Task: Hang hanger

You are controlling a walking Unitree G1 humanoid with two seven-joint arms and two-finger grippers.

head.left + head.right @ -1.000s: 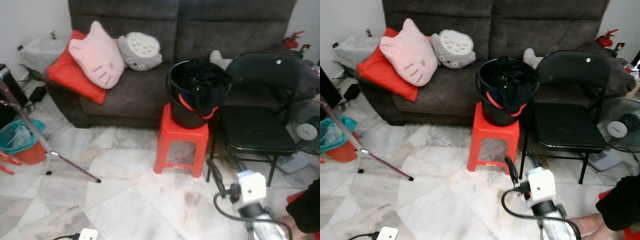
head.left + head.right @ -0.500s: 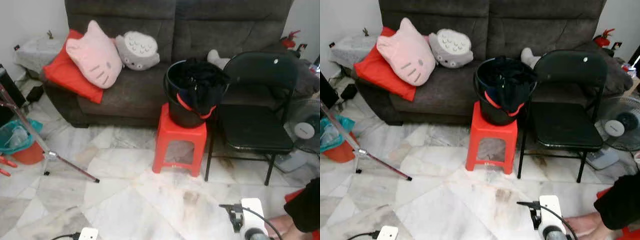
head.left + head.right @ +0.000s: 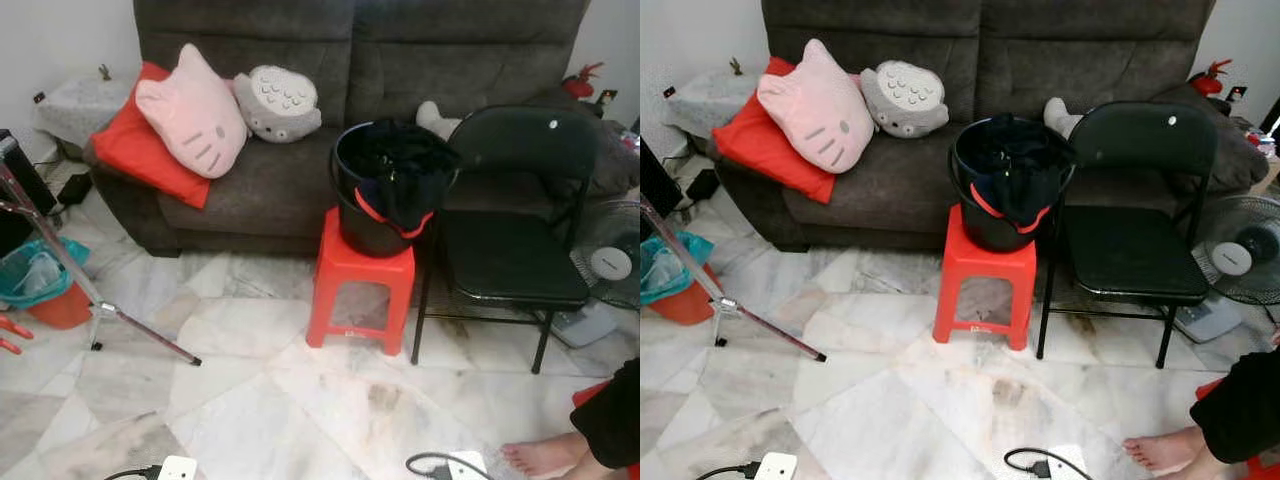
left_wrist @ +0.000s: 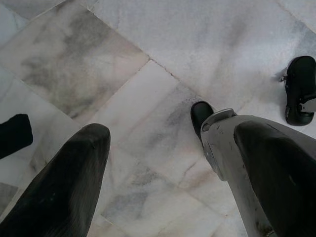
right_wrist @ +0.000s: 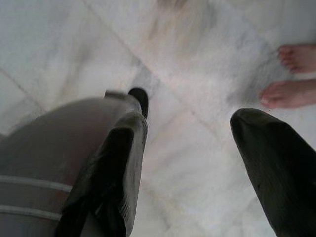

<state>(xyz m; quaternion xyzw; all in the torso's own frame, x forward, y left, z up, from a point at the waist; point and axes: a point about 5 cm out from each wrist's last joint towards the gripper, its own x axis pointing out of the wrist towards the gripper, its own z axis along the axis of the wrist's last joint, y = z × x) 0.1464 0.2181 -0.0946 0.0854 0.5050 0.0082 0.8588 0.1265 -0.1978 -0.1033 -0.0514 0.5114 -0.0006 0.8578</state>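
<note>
Left claw wide | right claw wide | veined marble floor

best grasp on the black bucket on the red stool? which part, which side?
Likely the rim of the black bucket, taken from above on the robot-facing side. It stands upright on the red stool, mouth up, with dark clothes heaped inside and draped over the edge by the chair, so that side is crowded. A thin black handle hangs down the bucket's left side.
</note>
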